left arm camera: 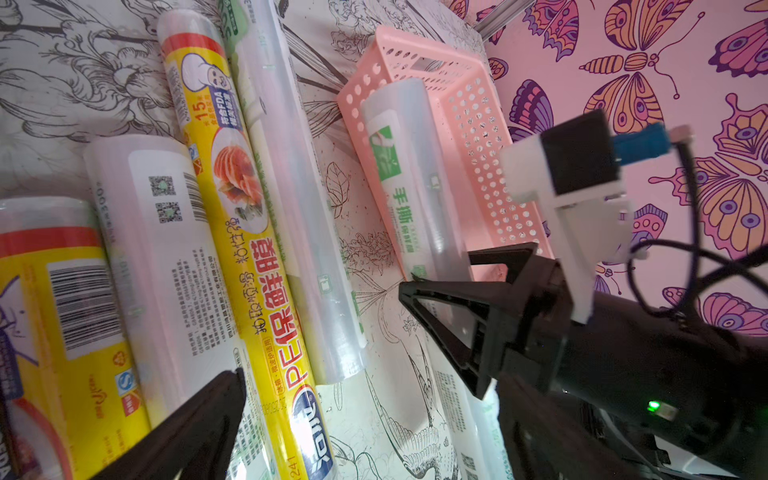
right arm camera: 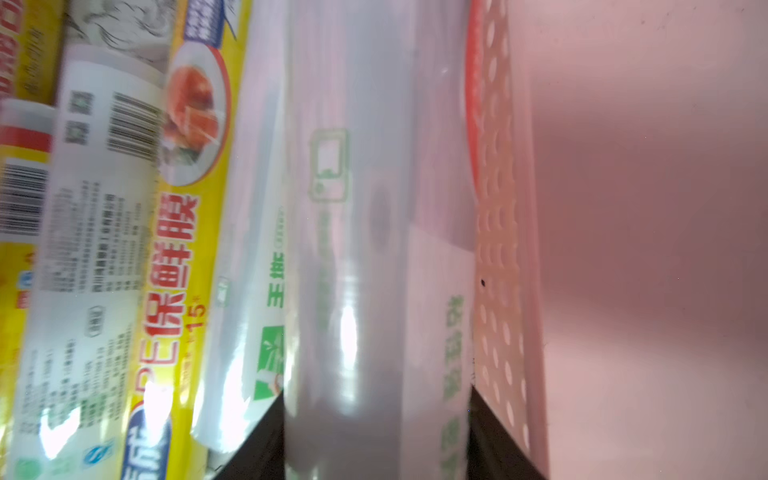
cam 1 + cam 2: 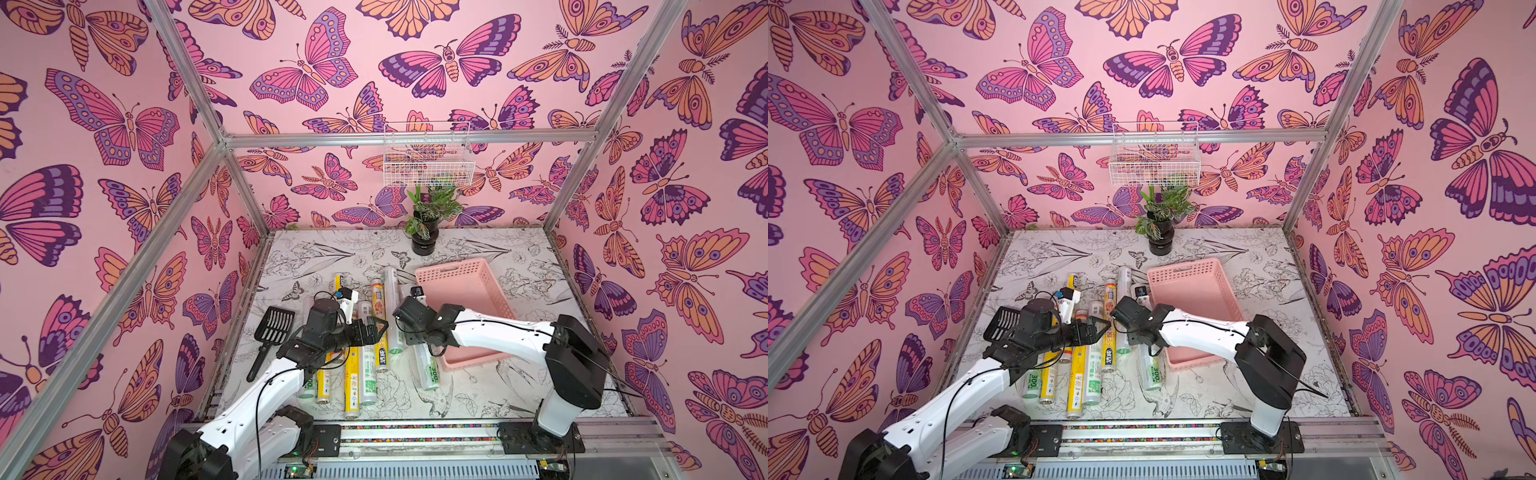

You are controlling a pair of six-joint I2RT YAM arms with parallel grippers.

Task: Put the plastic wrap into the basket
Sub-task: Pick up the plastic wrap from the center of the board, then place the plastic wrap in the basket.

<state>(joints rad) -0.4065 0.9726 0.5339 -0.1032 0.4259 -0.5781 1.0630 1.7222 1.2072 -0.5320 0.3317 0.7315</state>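
Pinching the silvery-white roll [image 2: 353,208] in right gripper [image 2: 376,390], long axis 12–6, just beside the pink basket [image 3: 453,266] wall at its 3 o'clock; left gripper [image 3: 374,330] spread wide over other rolls [image 3: 365,374] at 9.

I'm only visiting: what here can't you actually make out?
- White wire basket: whether it holds anything; too small, behind its mesh, in both top views.
- Plastic wrap rolls: the full count; the left arm covers some in both top views.
- Right gripper: its own arm hides its fingers in both top views; they are cut off by the right wrist view's edge.
- Silvery roll between them: print blurred; lifted or resting, cannot tell.
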